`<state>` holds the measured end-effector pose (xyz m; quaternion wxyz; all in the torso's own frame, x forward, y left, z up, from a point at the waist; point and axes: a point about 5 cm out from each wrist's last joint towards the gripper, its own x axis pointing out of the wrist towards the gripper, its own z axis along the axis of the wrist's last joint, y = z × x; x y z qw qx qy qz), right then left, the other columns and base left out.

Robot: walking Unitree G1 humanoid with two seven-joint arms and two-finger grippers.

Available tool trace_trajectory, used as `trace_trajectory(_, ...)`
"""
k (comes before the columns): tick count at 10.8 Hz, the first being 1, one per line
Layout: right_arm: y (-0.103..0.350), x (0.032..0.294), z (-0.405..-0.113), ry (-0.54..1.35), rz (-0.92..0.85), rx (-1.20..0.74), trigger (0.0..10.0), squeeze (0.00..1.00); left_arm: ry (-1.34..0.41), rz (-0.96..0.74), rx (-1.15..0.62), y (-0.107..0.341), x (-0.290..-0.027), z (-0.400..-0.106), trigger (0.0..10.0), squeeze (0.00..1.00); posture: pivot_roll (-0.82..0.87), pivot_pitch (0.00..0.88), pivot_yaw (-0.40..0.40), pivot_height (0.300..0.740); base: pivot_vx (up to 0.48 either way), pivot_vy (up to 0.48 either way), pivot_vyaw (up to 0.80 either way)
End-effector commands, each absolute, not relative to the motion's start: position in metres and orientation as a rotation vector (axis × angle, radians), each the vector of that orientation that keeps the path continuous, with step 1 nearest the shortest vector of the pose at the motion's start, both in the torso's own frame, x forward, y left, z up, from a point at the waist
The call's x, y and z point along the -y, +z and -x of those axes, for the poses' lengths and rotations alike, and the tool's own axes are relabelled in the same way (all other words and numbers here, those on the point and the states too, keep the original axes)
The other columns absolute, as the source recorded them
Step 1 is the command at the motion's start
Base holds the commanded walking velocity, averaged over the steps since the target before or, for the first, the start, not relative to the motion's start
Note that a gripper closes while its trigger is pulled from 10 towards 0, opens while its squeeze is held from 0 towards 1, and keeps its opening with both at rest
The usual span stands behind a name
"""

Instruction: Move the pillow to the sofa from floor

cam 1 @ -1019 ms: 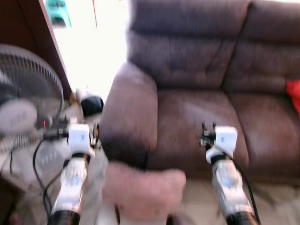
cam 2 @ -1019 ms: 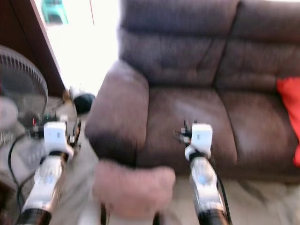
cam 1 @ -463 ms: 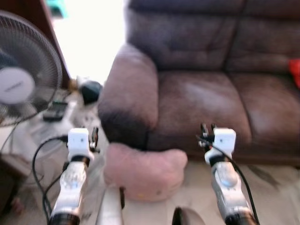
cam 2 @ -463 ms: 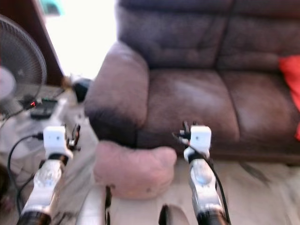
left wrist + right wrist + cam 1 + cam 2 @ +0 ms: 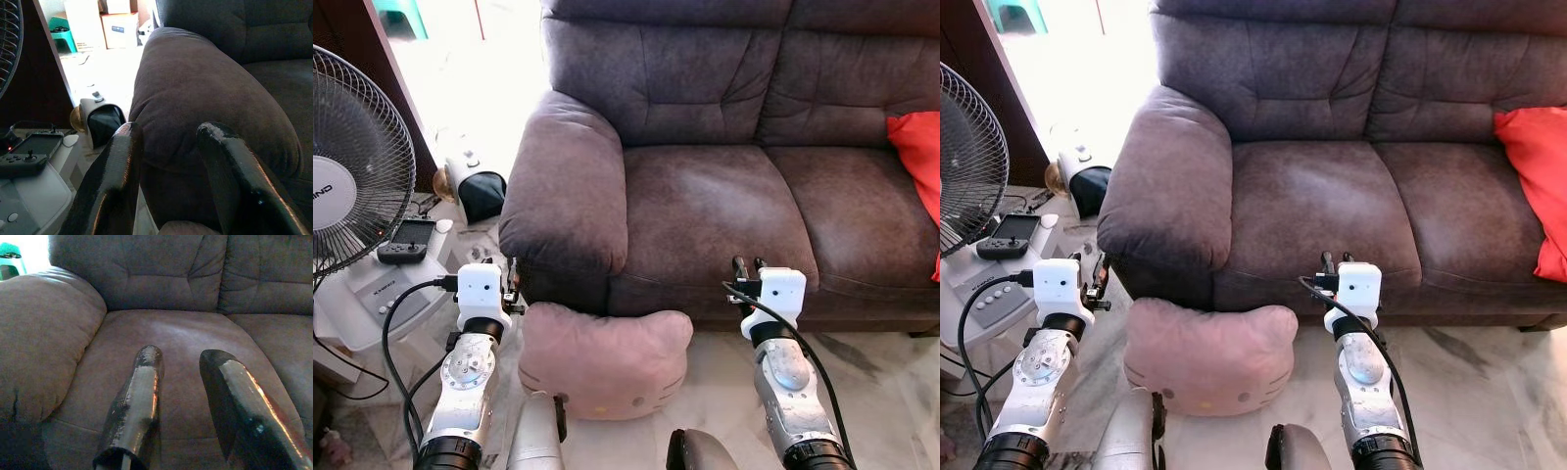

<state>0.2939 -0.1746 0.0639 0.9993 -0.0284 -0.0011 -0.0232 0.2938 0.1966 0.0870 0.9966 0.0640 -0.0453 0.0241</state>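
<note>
- The soft pink cat-face pillow (image 5: 604, 364) lies on the pale marble floor (image 5: 881, 392), pressed up against the front of the dark brown suede sofa (image 5: 705, 211), just below its padded armrest (image 5: 566, 196).
- The left hand (image 5: 512, 286) hangs above the pillow's left end, beside the armrest; its two black fingers (image 5: 115, 181) stand apart, released, with nothing between them.
- The right hand (image 5: 747, 265) hovers in front of the seat edge, up and to the right of the pillow's right end — its fingers (image 5: 142, 401) are also parted and empty.
- So the pillow sits low between the two arms, nearer the robot's body than either hand, and neither hand touches it.
- The step in hand looks like the reach down for the pillow, with the lift not yet begun.
- To do it well, both hands would likely need to drop and draw in to the pillow's two ends, squeezing it between them — one hand alone may only pinch loose fabric.
- The lift should clear the seat's front edge before the pillow goes forward onto the cushion, away from the red cushion (image 5: 918, 157) at the far right.
- The white standing fan (image 5: 357, 186) and its black cable (image 5: 396, 338) lie close to the left arm; a wide swing could snag them.
</note>
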Motion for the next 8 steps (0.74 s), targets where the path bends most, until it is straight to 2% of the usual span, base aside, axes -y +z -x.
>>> trace_trajectory(1,0.0660,0.1769,-0.2944,-0.054,0.064,0.004,10.0,0.00,0.036,-0.126,0.090,0.0888,-0.1932,-0.2953,10.0,0.00,0.08,0.074,-0.067,0.632,0.000,0.000,0.00)
trace_trajectory(5,0.0648,0.1738,-0.2953,-0.039,0.058,-0.004,10.0,0.00,0.038,-0.124,0.085,0.0872,-0.1930,-0.2950,10.0,0.00,0.08,0.073,-0.069,0.558,0.000,0.000,0.00)
trace_trajectory(8,0.0659,0.1727,-0.2944,-0.029,0.050,0.012,10.0,0.00,0.035,-0.123,0.086,0.0874,-0.1926,-0.2956,10.0,0.00,0.08,0.068,-0.068,0.558,0.000,0.000,0.00)
